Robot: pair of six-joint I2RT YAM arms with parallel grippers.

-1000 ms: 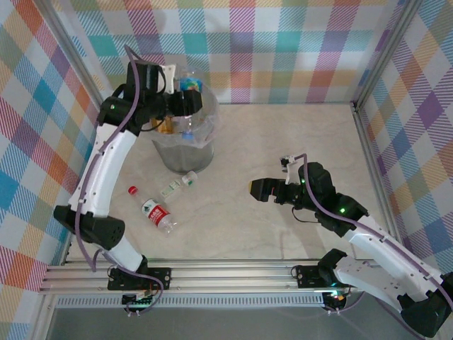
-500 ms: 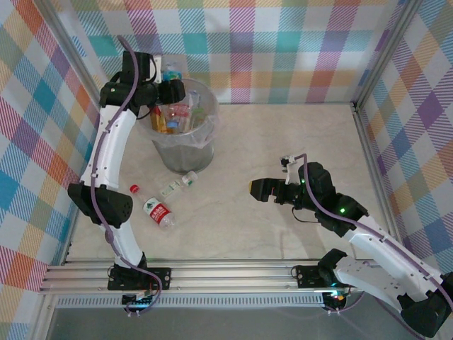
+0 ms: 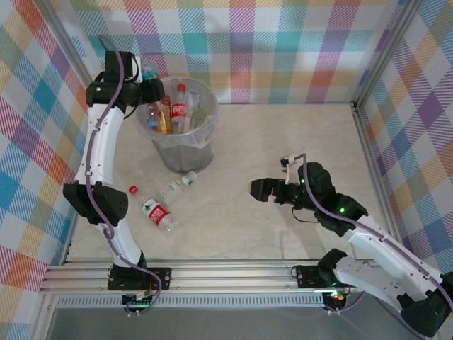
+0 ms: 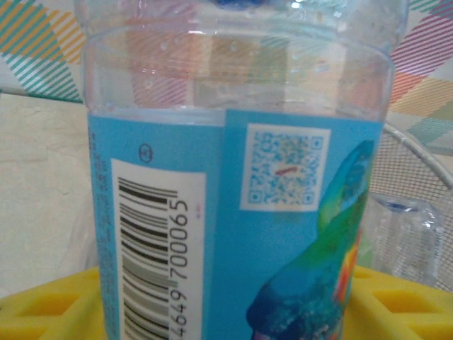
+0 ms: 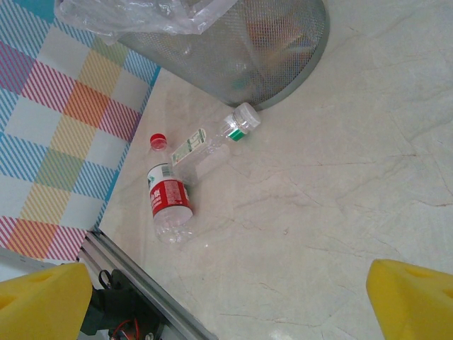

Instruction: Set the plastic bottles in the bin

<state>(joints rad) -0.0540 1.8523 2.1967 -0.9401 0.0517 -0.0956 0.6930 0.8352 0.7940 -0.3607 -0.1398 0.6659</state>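
Up close, the blue-labelled bottle (image 4: 241,212) is seen to be clear plastic, with a barcode and a square code printed on its blue label and small droplets inside its bare shoulder. It is clamped by the left gripper (image 3: 151,85), whose yellow pads (image 4: 42,312) are closed part-way against its sides. It is held just beside the far-left rim of the bin (image 3: 187,159), a grey mesh tub lined with a clear bag. Several bottles (image 3: 181,110) are stood inside the bin. On the table (image 3: 283,142), a red-labelled bottle (image 3: 157,212) and a green-labelled bottle (image 3: 177,187) are laid near each other. The right gripper (image 3: 256,190) is held fully spread and empty above the table. Compared with a second ago, the held bottle has been carried from over the bin's mouth to its left edge; nothing else has been moved.
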